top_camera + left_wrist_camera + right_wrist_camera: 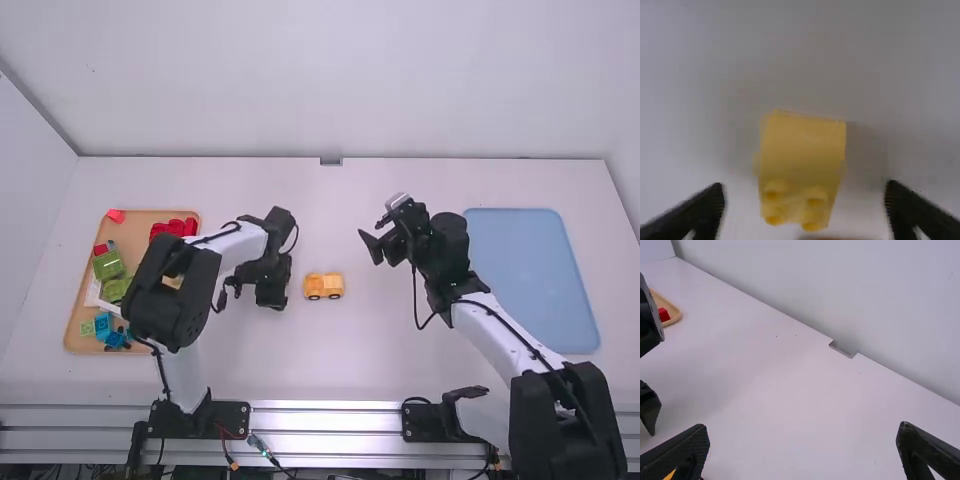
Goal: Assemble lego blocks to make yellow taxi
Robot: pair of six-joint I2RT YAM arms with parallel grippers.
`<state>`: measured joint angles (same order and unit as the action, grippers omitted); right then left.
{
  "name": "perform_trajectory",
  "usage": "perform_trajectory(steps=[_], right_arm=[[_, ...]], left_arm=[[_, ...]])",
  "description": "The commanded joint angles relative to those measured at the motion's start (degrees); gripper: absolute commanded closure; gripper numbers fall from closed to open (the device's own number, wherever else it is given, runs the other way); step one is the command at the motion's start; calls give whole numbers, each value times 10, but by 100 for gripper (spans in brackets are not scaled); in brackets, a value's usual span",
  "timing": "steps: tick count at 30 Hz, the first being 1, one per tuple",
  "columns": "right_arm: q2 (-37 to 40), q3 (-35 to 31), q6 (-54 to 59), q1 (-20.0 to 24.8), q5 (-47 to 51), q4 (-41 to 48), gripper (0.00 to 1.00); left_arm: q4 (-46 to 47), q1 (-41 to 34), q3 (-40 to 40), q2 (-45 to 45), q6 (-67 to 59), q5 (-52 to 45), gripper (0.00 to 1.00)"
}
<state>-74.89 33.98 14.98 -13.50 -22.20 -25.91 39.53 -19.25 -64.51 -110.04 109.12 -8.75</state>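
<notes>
Grippers: two. Left gripper [272, 296], just left of the taxi [323, 286], fingers wide apart; right gripper [369, 247], right and far of it, also wide. Taxi: one, yellow, mid-table, two wheels visible; four studs on a separate yellow block between the left gripper's fingers, as far as the blur allows. Wooden tray [75, 330], left: at least three red pieces, two green, two blue. Blue tray [530, 275]: one, right.
</notes>
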Motion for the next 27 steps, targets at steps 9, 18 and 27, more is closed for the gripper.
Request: perform_trajectory(steps=[9,18,27], right_arm=[[9,-6,-2,0,-5,5,1],[9,-6,-2,0,-5,7,1],[9,-6,-2,0,-5,6,1]], left_arm=[[2,1,-7,0,-55,24,52],[-18,6,-7,0,-15,38,1],[78,32,-87,3,-129,0,1]])
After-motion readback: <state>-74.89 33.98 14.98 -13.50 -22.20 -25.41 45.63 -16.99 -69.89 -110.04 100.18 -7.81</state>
